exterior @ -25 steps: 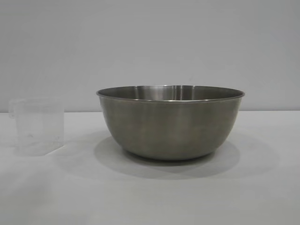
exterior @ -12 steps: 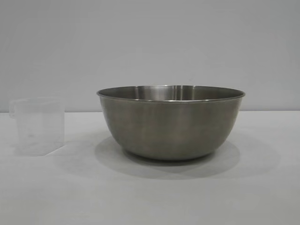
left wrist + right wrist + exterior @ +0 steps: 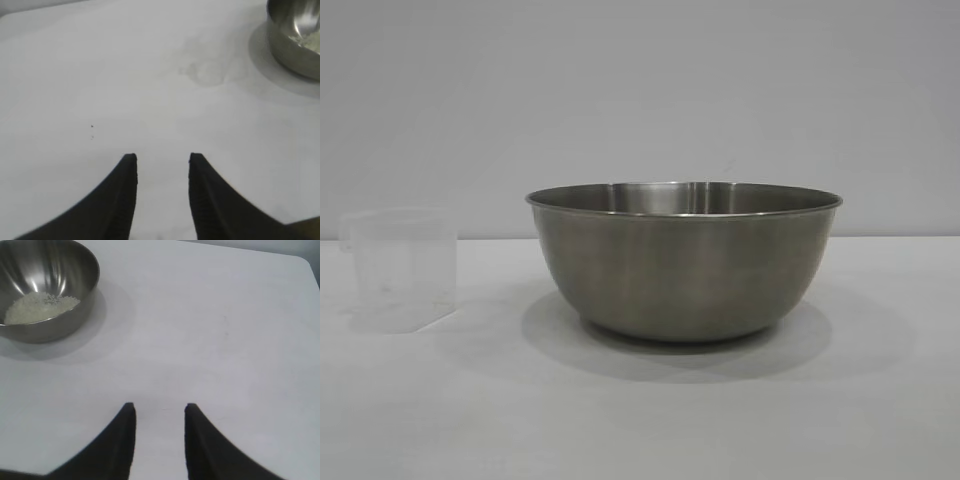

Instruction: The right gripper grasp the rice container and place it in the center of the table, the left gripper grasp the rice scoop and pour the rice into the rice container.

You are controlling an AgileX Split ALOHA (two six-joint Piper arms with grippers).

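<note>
The steel rice container [image 3: 685,260] stands upright on the white table [image 3: 640,420] near its middle. The right wrist view shows it [image 3: 70,270] holding a heap of off-white rice [image 3: 40,307]. The clear plastic rice scoop [image 3: 398,268] stands upright on the table to the bowl's left, apart from it; it shows faintly in the left wrist view [image 3: 207,72]. My left gripper [image 3: 162,160] is open and empty over bare table, away from the scoop. My right gripper [image 3: 159,407] is open and empty, away from the bowl. Neither gripper shows in the exterior view.
A plain grey wall stands behind the table. The table's far rounded corner [image 3: 302,262] shows in the right wrist view. The bowl's edge [image 3: 300,45] shows in the left wrist view.
</note>
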